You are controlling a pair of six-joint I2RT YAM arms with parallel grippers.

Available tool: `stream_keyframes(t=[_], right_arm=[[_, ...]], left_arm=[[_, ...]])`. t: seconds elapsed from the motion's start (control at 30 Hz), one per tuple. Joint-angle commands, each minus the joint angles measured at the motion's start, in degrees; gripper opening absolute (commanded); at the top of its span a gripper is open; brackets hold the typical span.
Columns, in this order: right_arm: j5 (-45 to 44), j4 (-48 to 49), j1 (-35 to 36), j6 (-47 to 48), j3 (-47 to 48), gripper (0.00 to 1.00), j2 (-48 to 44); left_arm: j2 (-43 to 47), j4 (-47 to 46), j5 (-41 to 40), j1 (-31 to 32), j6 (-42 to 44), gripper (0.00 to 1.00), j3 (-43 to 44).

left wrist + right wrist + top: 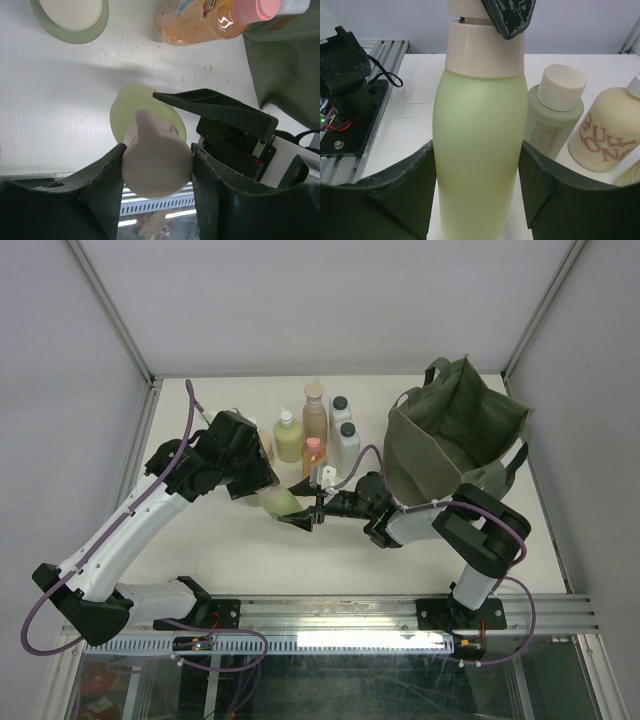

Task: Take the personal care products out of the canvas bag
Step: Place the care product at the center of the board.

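A yellow-green bottle [281,503] with a beige cap [157,167] is held tilted above the white table, left of the olive canvas bag [450,430]. My left gripper [157,170] comes down from above, and both of its fingers press the sides of the cap. My right gripper [477,185] reaches in from the bag side, with its fingers against the bottle's body [480,140]. Several other personal care products stand behind: a pale green bottle [289,436], a tan one [315,412], an orange one [313,455] and two white ones with black caps [347,445].
The bag stands open at the back right, its handles [437,370] sticking up. The standing bottles crowd the table just behind the held one; a beige lettered bottle [605,135] stands behind it, slightly to the left. A metal rail [330,615] runs along the near edge.
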State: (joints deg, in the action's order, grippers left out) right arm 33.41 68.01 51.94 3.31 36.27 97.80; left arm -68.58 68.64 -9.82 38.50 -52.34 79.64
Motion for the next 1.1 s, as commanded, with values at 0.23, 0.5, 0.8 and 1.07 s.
stream_keyframes(t=[0.23,0.5,0.8,1.07], right_arm=[[1.0,1.2,0.3,5.4,-0.4,0.78,-7.7],[2.0,-20.2,0.2,9.4,-3.9,1.0,-16.6],[-8.0,-53.7,0.2,11.5,-6.7,1.0,-38.9],[-34.2,-74.3,0.2,4.3,3.0,1.0,-50.1]], left_arm=[[-5.8,-5.9,9.3,-0.4,10.5,0.0,0.3],[-7.9,-8.1,4.6,0.3,13.0,0.0,-0.4],[-9.7,-11.2,0.8,1.8,14.9,0.0,-3.8],[-6.4,-10.7,-0.6,1.8,14.1,0.21,-7.9]])
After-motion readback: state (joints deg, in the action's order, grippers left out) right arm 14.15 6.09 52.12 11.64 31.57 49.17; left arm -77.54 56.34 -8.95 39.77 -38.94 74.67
